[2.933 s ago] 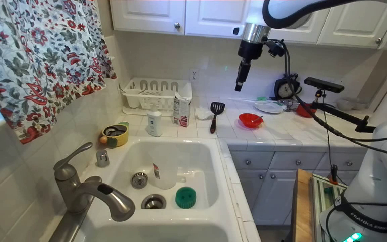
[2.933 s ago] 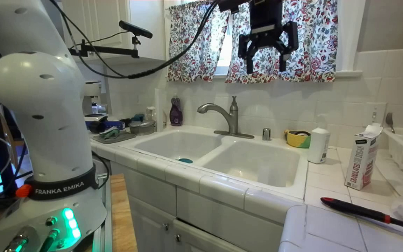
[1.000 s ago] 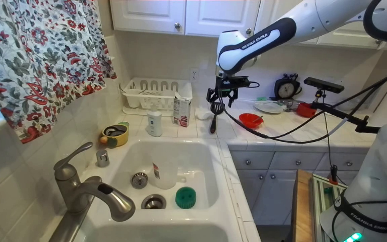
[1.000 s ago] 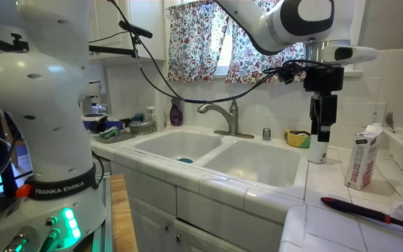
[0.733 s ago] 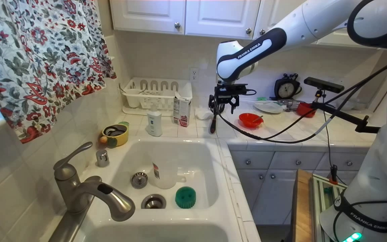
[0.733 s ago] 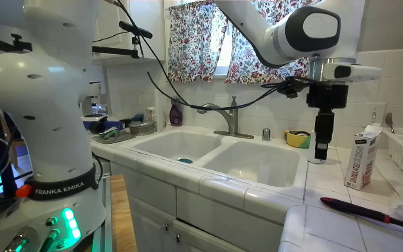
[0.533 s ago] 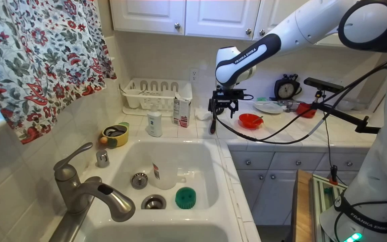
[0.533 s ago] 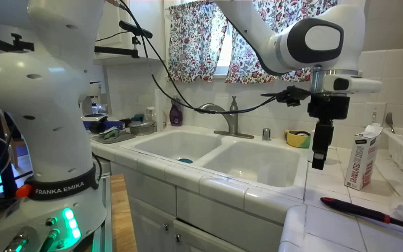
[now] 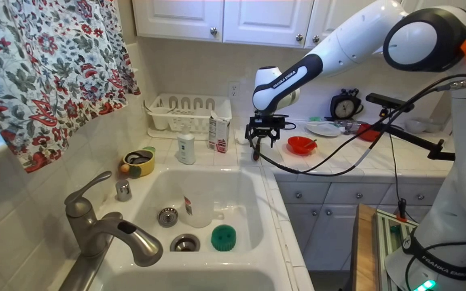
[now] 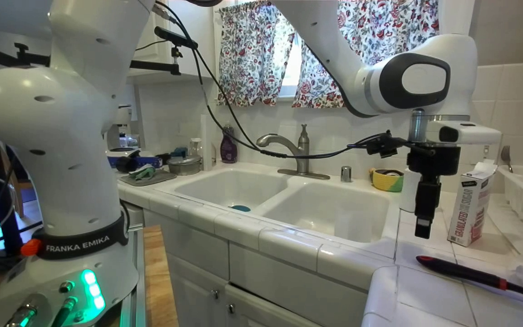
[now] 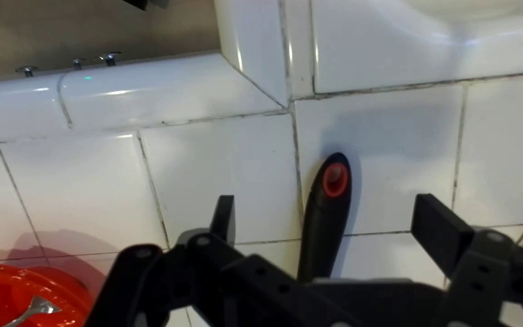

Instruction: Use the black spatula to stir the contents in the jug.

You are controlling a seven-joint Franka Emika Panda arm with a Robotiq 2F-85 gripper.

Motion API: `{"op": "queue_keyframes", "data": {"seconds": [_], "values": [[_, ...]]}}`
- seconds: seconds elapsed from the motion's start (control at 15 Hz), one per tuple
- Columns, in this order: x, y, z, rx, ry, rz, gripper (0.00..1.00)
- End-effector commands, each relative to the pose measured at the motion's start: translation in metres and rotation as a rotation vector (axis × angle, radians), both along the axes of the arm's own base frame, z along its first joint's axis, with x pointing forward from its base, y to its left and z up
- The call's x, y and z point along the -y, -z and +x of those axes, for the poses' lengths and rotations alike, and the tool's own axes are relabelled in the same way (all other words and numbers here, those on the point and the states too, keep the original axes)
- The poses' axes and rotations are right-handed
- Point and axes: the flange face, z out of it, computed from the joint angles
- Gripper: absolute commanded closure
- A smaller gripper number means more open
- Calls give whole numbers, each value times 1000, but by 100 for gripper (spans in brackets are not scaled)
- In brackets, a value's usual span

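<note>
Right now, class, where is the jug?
Left of centre in an exterior view, the jug sits in the sink, right of the strainer, near the green object.

Glare and soft shadows mark the white tiles (image 11: 220, 172).

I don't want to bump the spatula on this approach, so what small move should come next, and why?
Probably lower the open pincer straight down a little, with no sideways shift: in the wrist view the handle of the black spatula lies about midway between the jaws, and in an exterior view the pincer hangs above the counter, holding nothing.
</note>
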Motion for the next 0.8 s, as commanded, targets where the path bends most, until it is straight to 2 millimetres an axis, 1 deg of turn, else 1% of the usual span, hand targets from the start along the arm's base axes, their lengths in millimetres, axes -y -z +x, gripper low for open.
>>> {"op": "queue_keyframes", "data": {"seconds": [0.0, 0.27, 0.4, 0.53, 0.73], "values": [[4, 18, 21, 70, 45, -1, 0], [7, 38, 30, 113, 71, -52, 0], [10, 45, 32, 126, 94, -72, 0], [15, 49, 34, 133, 118, -88, 0], [21, 51, 33, 121, 138, -97, 0]]}}
